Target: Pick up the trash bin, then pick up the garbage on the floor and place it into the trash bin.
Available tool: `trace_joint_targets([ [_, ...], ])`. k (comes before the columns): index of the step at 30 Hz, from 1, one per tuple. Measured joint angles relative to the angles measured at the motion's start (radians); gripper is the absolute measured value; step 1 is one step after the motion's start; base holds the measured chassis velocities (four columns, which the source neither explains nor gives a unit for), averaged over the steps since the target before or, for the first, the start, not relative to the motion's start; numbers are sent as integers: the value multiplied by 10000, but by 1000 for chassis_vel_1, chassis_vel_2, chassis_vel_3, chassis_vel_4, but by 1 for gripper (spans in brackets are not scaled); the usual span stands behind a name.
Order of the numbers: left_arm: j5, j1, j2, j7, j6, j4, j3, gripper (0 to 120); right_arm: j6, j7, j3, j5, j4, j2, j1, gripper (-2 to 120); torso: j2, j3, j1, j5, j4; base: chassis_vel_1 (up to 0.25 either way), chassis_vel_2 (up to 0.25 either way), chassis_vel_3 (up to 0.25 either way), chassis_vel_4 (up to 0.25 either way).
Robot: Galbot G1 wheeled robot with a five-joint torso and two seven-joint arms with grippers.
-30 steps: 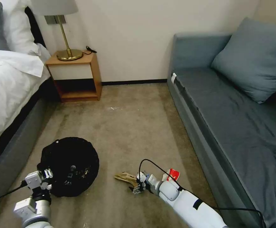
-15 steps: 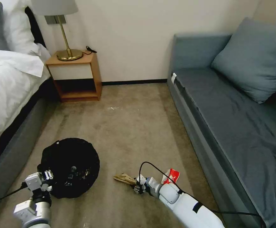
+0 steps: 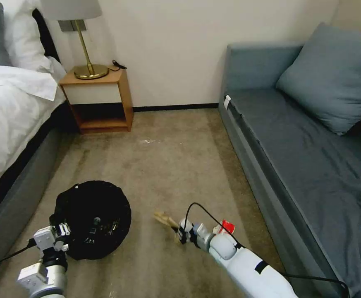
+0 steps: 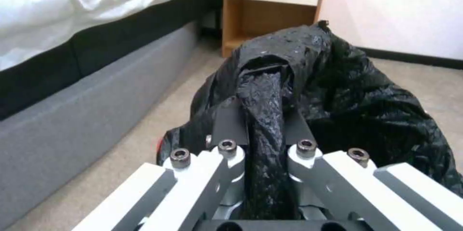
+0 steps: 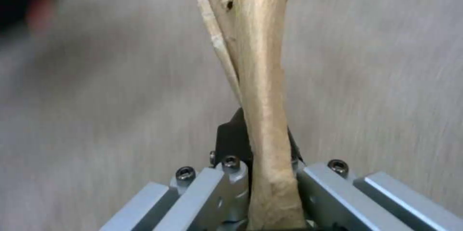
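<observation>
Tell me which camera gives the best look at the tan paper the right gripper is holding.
The right wrist view: the tan paper stands up close, pinched between the right gripper fingers, its folds plain. The head view shows the paper small and far off, sticking out from that gripper toward the trash bin.

right gripper (image 3: 176,231) lifted tan paper (image 3: 165,219) off carpet, swung toward wall
</observation>
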Motion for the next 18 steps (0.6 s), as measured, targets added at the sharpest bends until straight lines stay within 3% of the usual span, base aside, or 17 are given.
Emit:
trace_joint_targets([
  [8, 182, -10, -86, 53, -35, 78, 139, 7, 9, 1243, -555, 2779, 2723, -231, 448, 1, 0, -1, 1, 0, 2, 0, 0, 0, 0],
  [18, 358, 30, -373, 248, -231, 46, 247, 7, -202, 1691, -1868, 3432, 4385, -205, 331, 1, 0, -1, 0, -1, 2, 0, 0, 0, 0],
])
